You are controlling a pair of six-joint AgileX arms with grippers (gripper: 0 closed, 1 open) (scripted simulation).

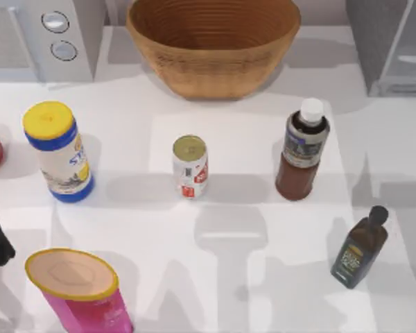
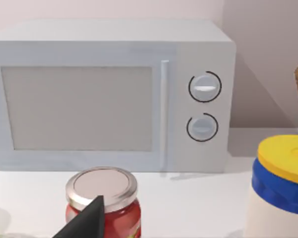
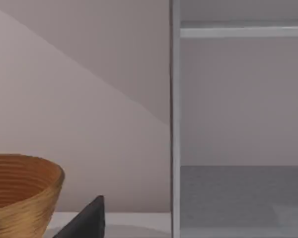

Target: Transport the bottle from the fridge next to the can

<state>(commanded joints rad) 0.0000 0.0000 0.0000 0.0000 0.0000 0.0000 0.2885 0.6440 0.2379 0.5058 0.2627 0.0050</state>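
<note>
Overhead and wrist views of the bench point(image 1: 249, 291) at a late stage of the transfer. The bottle point(image 1: 302, 150), white cap uppermost and leaning slightly in the overhead view, stood free on the bench, well outside the fridge point(image 1: 392, 45) at the far right corner and on the right of the can point(image 1: 191, 166), with a clear gap between the 2. No end effector touched either object. The left end effector point(image 2: 87, 220) appeared as 1 dark finger tip in the left wrist view, just in front of a red jar point(image 2: 105, 201) with a silver lid, facing the microwave point(image 2: 109, 94) with 2 knobs; whether its fingers were parted or closed could not be told. The right end effector point(image 3: 84, 218) likewise showed 1 dark finger tip in the right wrist view, facing the open fridge interior and the rim of the wicker basket point(image 1: 213, 41); its finger spacing could not be told either. Judged from this layout, removal from the fridge and set-down were done; what may remain is a closer placement beside the can, if the gap counts as too wide. Bystanders: yellow-lidded canister point(image 1: 57, 149), pink tube point(image 1: 80, 291), small dark bottle point(image 1: 360, 248)
</note>
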